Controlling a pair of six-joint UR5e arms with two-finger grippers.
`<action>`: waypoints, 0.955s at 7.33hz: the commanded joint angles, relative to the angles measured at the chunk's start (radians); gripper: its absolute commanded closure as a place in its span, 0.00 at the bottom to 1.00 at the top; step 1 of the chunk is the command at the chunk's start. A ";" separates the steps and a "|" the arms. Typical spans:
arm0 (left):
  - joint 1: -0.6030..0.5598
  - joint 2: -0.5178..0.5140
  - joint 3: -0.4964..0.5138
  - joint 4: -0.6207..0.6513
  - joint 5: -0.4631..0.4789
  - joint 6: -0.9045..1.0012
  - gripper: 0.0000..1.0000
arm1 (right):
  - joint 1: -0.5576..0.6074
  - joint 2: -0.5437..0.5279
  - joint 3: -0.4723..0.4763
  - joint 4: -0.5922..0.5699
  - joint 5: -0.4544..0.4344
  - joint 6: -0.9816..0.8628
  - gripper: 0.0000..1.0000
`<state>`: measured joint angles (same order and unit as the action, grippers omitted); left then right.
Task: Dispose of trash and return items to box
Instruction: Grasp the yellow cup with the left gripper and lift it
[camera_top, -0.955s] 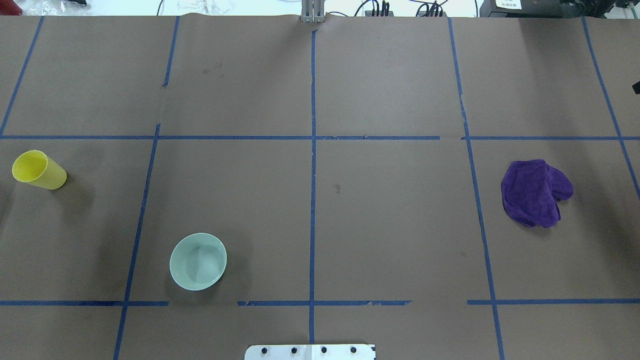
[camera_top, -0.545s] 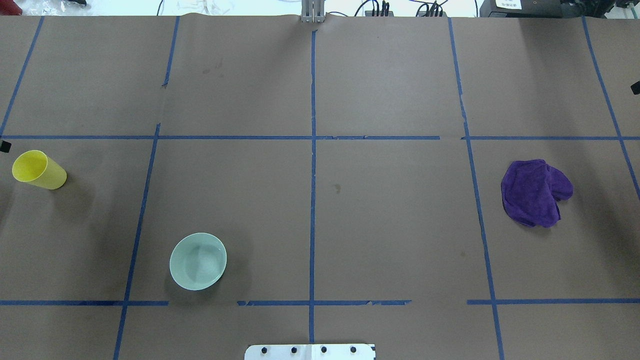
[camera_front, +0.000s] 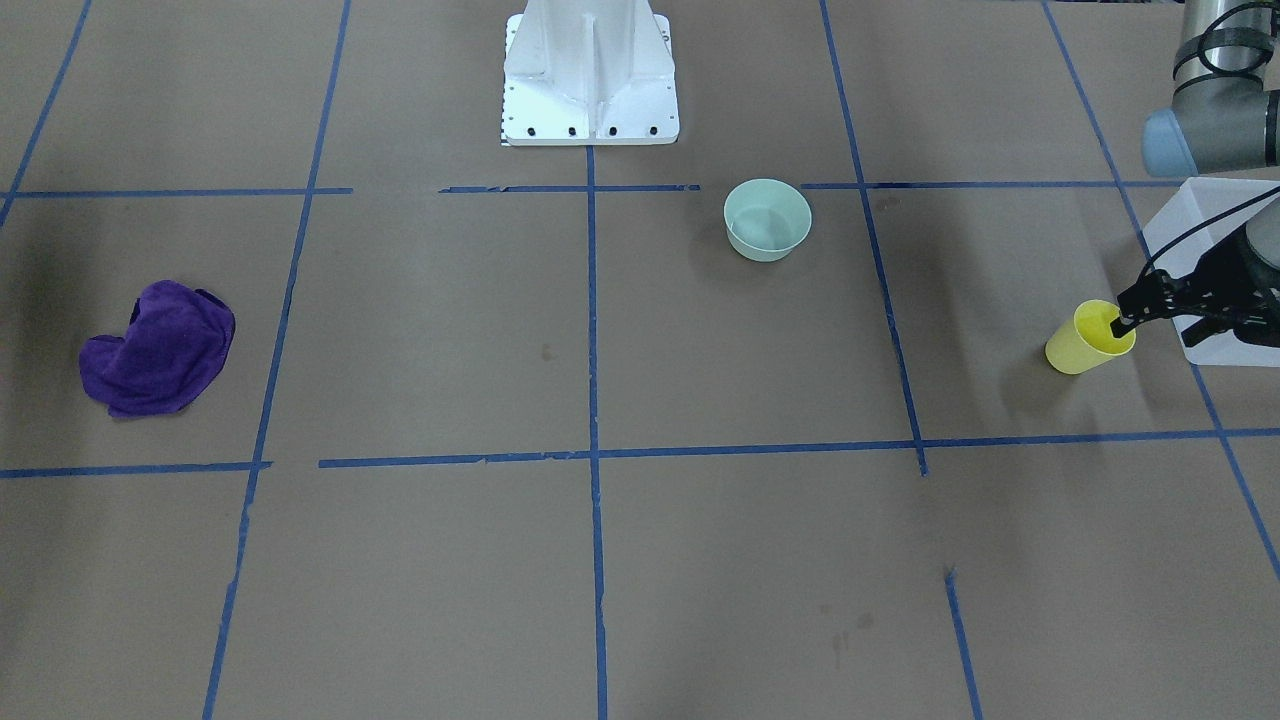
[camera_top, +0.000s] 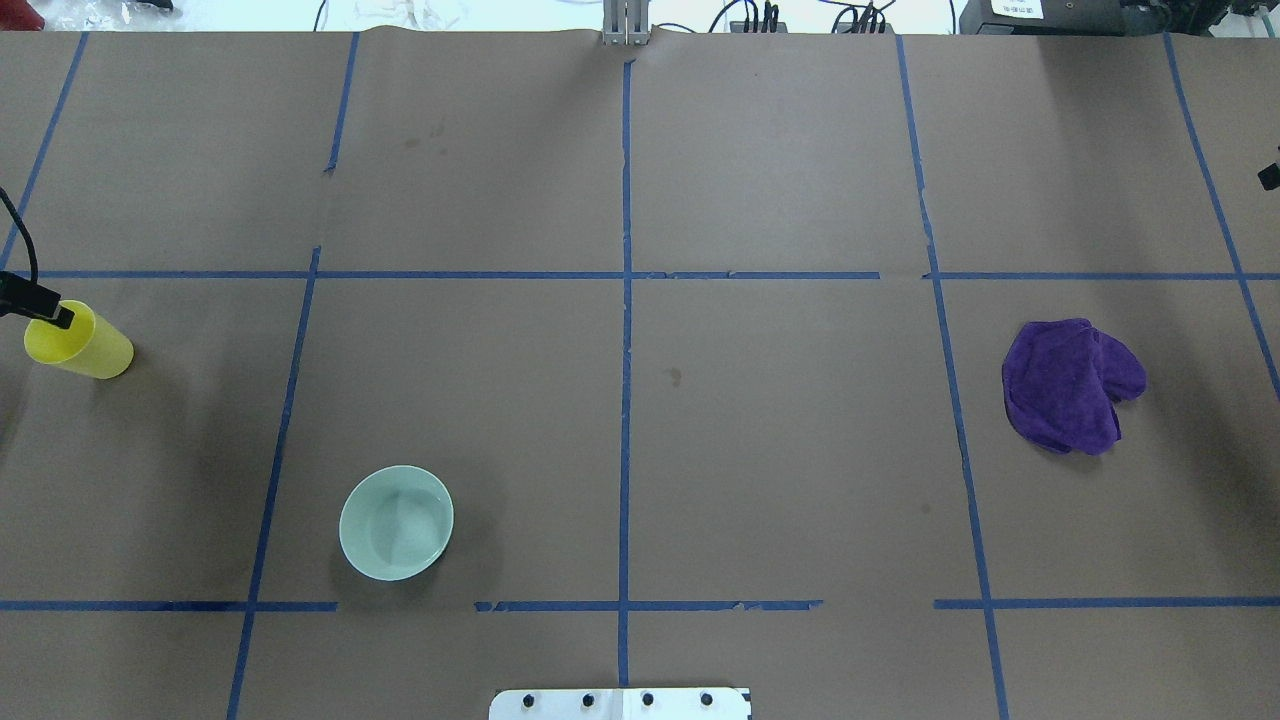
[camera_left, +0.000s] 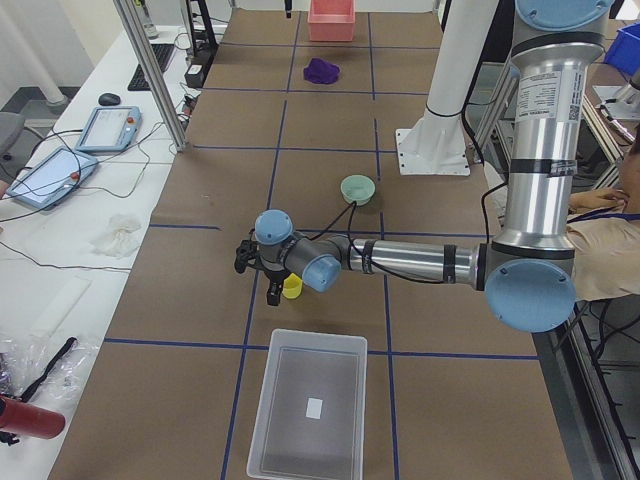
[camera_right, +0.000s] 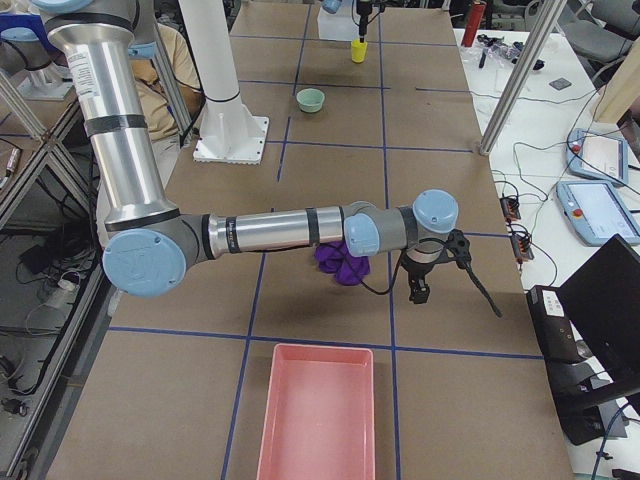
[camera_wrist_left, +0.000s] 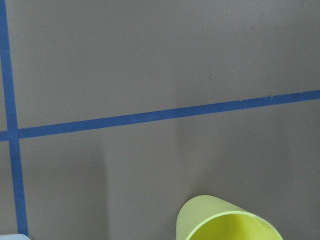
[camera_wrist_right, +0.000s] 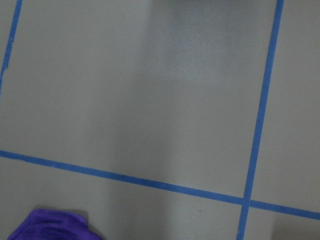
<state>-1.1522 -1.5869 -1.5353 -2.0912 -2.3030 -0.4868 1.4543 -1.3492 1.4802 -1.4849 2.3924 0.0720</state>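
The yellow cup (camera_top: 85, 350) stands upright at the table's far left; it also shows in the front view (camera_front: 1085, 342) and the left wrist view (camera_wrist_left: 225, 225). My left gripper (camera_front: 1122, 312) hangs over the cup's mouth, open and holding nothing, with one fingertip (camera_top: 62, 318) at the rim. The mint-green bowl (camera_top: 396, 522) sits upright and empty, near the front. The frosted box (camera_left: 305, 405) lies just beyond the cup, on the table's left end (camera_front: 1175, 225). My right gripper (camera_right: 420, 288) hovers beside the purple cloth; it is open.
A purple cloth (camera_top: 1070, 385) lies crumpled on the right side. A pink tray (camera_right: 315, 420) sits at the table's right end. The white pedestal base (camera_front: 590, 70) stands at the near middle edge. Blue tape lines cross the brown table cover.
My left gripper has come in from the left edge and now reaches the yellow cup's rim. The cup, bowl and cloth have not moved.
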 joint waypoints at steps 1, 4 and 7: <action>0.031 -0.001 0.017 -0.003 0.037 0.001 0.00 | 0.000 0.001 0.000 -0.002 0.002 0.002 0.00; 0.054 -0.001 0.082 -0.076 0.039 -0.001 0.16 | 0.000 0.001 0.003 -0.002 0.004 0.002 0.00; 0.054 -0.002 0.067 -0.069 0.036 -0.009 1.00 | 0.000 0.001 0.006 0.000 0.014 0.000 0.00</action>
<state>-1.0990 -1.5893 -1.4609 -2.1606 -2.2665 -0.4936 1.4542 -1.3484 1.4847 -1.4855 2.3986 0.0733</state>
